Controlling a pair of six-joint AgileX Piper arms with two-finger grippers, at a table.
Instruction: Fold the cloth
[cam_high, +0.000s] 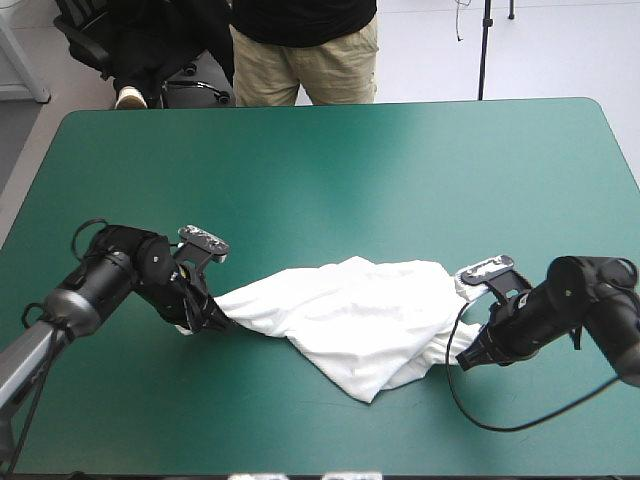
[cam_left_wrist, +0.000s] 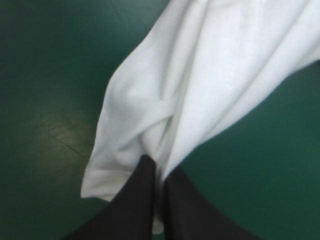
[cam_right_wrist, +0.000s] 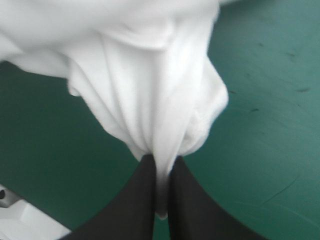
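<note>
White T-shirt (cam_high: 350, 315), crumpled, drawn out sideways over the near half of the teal-green table (cam_high: 330, 170). Gathered narrow at both ends. Wider in the middle, folds running lengthwise.

I find nothing to read here. The white T-shirt (cam_high: 350, 310) shows me no print, tag or number on any fold that faces a camera (some folds are turned under, so I cannot speak for those), and the teal-green desk (cam_high: 330, 160) carries no lettering, only scratches and small dark marks.
</note>
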